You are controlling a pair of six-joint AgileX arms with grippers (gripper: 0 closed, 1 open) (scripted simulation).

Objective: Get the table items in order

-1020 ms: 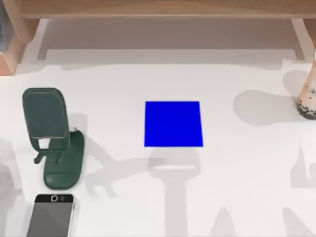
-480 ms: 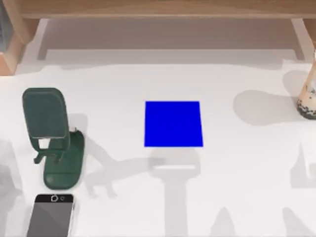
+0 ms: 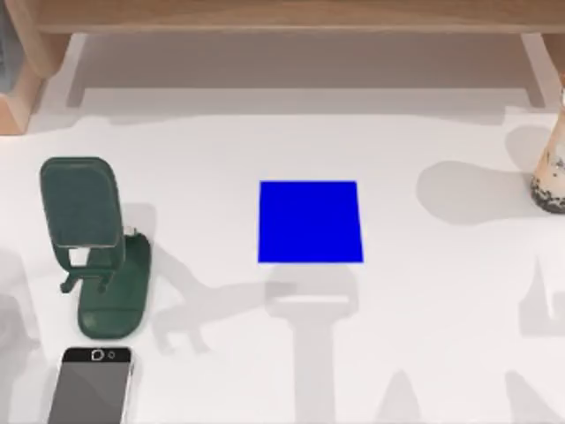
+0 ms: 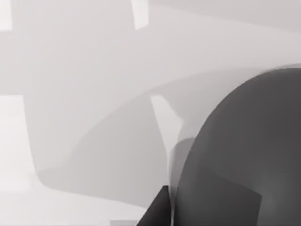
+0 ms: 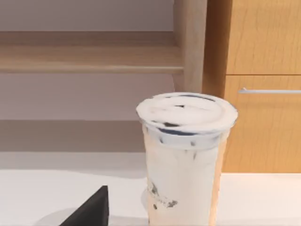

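Close beside the mouse (image 4: 244,155), left end effector's opening: cannot tell; right faces cup (image 5: 186,160).

Shifted shadow: the grey arm shadow (image 3: 181,318) on the counter (image 3: 424,353), at about 4 o'clock from the green stand (image 3: 88,238), has changed its outline a little since a second ago.
Where it changed: mostly its ragged lower tips, toward 6 o'clock; the shift is too slight to give a direction.
Second shadow: the faint grey patch (image 3: 11,318) at the counter's 8 o'clock edge has also altered slightly in shape and depth.
Size of change: very small in both.
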